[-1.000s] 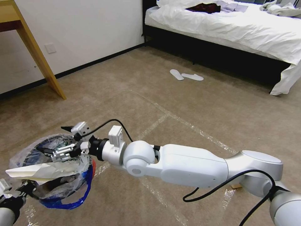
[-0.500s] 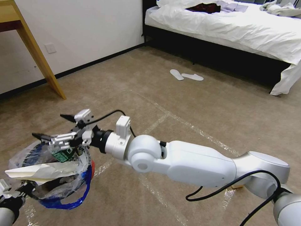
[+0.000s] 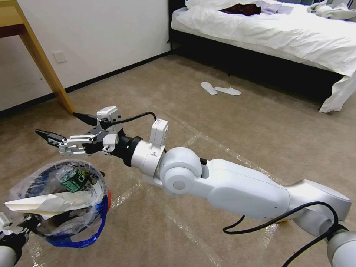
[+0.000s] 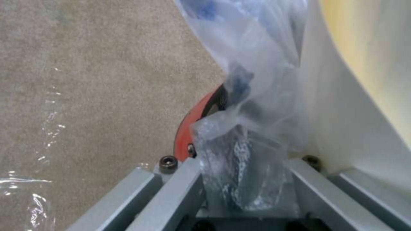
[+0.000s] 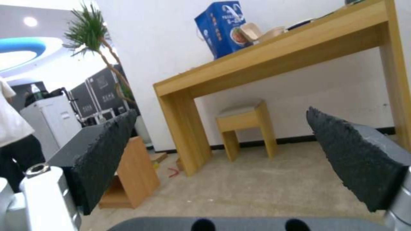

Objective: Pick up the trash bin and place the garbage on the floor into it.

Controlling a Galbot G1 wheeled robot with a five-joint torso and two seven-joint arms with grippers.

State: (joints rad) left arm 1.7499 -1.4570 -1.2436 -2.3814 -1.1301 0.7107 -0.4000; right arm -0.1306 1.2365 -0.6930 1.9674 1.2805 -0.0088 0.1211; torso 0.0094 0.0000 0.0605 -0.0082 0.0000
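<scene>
The trash bin (image 3: 55,226), its clear blue-edged bag crinkled over a red rim (image 4: 192,125), hangs low on the left above the floor (image 3: 155,96). My left gripper (image 4: 244,179) is shut on the bin's rim and bag, and shows in the head view at the bottom left corner (image 3: 9,230). Garbage lies inside the bin: a green-labelled bottle (image 3: 72,178) and a folded white paper (image 3: 48,202). My right gripper (image 3: 59,124) hovers open well above the bin's far side, nothing between its black pads (image 5: 107,150).
A wooden desk leg (image 3: 48,70) stands at the back left, with a stool (image 5: 244,122) under the desk. A bed (image 3: 278,33) fills the back right, white slippers (image 3: 220,89) before it. Tape lines (image 3: 230,152) cross the carpet. A small tan scrap (image 3: 280,220) lies beside my right elbow.
My right gripper has risen out of the bin's mouth and moved up and away from it, staying open. The bottle now lies uncovered in the bin. The bin has stayed put.
</scene>
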